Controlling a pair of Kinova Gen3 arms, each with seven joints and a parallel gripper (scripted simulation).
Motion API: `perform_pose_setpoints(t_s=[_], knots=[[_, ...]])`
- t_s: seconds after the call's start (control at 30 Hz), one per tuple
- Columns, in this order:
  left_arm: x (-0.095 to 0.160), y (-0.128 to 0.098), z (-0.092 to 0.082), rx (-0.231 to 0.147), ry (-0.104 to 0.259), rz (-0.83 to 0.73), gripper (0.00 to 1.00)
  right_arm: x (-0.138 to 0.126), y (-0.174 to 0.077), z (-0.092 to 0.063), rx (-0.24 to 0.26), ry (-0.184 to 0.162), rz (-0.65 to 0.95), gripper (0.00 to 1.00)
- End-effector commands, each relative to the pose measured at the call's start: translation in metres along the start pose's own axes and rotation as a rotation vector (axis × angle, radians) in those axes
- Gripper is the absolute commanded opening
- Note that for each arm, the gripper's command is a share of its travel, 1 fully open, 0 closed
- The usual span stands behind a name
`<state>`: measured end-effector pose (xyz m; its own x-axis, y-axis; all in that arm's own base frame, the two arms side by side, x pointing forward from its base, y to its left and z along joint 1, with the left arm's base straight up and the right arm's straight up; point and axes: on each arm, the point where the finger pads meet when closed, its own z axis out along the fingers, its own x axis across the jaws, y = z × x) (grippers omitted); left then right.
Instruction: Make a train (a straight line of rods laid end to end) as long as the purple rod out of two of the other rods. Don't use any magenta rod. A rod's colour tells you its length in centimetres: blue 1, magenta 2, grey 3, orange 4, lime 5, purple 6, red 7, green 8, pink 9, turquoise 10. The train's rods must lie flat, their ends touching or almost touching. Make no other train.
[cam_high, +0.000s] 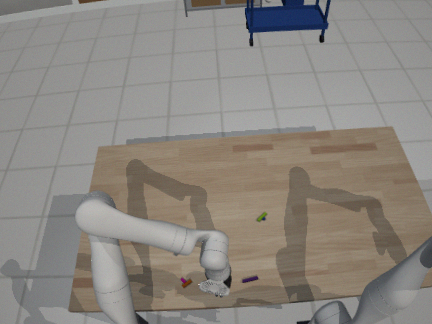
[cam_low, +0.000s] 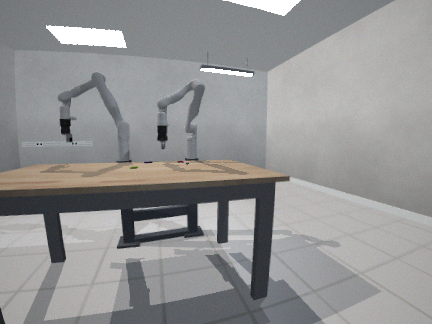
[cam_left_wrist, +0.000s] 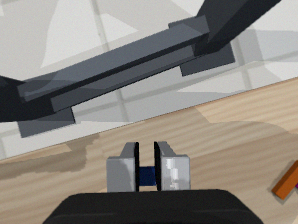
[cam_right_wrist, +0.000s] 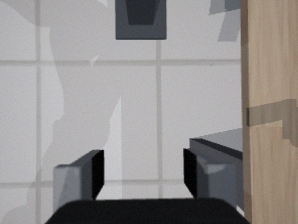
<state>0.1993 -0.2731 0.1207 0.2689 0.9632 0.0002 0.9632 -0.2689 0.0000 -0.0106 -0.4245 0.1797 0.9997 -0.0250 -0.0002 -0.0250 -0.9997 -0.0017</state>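
The purple rod (cam_high: 250, 279) (cam_low: 148, 162) lies near the table's robot-side edge. My left gripper (cam_high: 218, 293) (cam_low: 163, 146) (cam_left_wrist: 146, 159) is shut on a blue rod (cam_left_wrist: 147, 176), above the table between the purple rod and the orange rod (cam_high: 187, 284) (cam_left_wrist: 285, 182). The orange rod lies close beside a magenta rod (cam_high: 183, 280). A lime rod (cam_high: 261, 216) (cam_low: 133, 167) lies farther in, with a small blue piece (cam_high: 264, 219) at its side. My right gripper (cam_low: 69, 139) (cam_right_wrist: 144, 166) is open and empty, beyond the table's edge.
A small greyish piece (cam_high: 176, 254) (cam_low: 187, 163) lies by the left forearm, partly hidden. The wooden table (cam_high: 225, 175) (cam_low: 240, 176) ends close to the left gripper on the robots' side. The right wrist view shows mostly floor (cam_right_wrist: 200, 95).
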Motion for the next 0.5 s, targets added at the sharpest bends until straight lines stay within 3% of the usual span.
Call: perform_pose_setpoints(t_s=[0.0, 0.47], knots=[[-0.0003, 0.0003, -0.0004, -0.001, 0.0, 0.0, 0.24, 0.0, 0.0004, -0.0007, -0.002, 0.0, 0.0, 1.0], [-0.0004, 0.0003, 0.0072, -0.001, -0.001, 0.001, 0.24, 0.0, 0.0004, -0.0007, -0.002, 0.0, 0.0, 1.0]])
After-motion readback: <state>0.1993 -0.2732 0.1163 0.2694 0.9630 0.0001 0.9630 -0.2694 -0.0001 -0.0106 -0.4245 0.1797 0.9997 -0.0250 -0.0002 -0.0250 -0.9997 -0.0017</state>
